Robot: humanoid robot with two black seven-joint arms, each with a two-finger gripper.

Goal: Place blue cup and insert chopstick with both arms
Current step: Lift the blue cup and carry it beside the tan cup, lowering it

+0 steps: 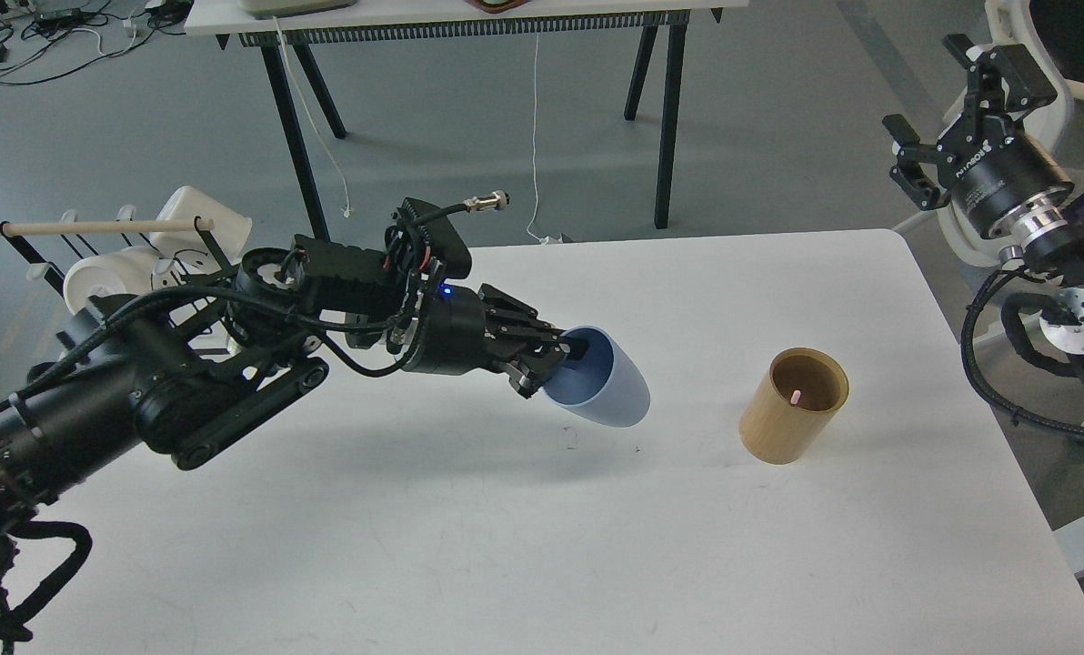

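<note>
Left gripper (556, 359) clamps the rim of the blue cup (607, 391), held tilted above the table (506, 546), base pointing right toward the wooden holder (794, 417); right gripper (947, 118) hangs open, empty, well apart.

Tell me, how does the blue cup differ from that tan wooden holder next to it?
The blue cup is pale blue and tapers toward its base; the tan holder is a straight-sided cylinder. The cup is tilted on its side in the air, gripped at the rim by the left gripper; the holder stands upright on the white table, untouched. The cup looks empty; the holder has a pink stick tip inside. Both are open-topped and handleless.
</note>
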